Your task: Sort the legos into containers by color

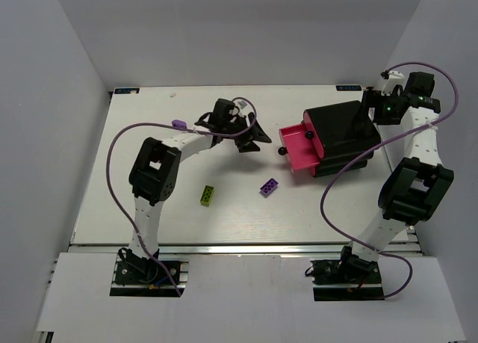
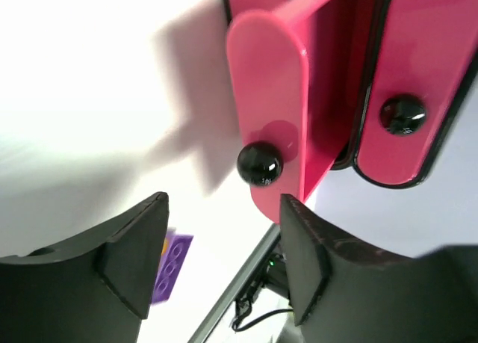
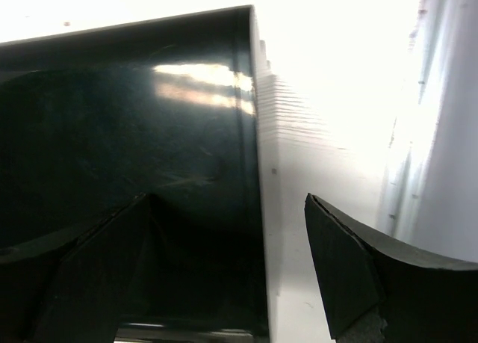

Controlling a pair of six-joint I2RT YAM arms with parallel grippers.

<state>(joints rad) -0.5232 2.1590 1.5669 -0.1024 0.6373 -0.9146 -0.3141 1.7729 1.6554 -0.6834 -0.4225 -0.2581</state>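
Centre gap: narrow strip of bare desk (image 1: 239, 223) between left pincer (image 1: 252, 141) and pulled-out drawer (image 1: 299, 156); knob (image 1: 282, 150) juts into it.
Upper right: black cabinet (image 1: 342, 130) blocks; right pincer (image 3: 226, 201) spread across its edge, side wall (image 1: 448, 29) close by.
Lower middle: lime-green lego (image 1: 208, 195) and purple lego (image 1: 269, 187) well apart, open desk around each.
Left side: open desk beyond left arm.

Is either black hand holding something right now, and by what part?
Nothing is held. The left hand is open, short of the knob on the pink drawer. The right hand is open, straddling an edge of the black cabinet without clamping it.
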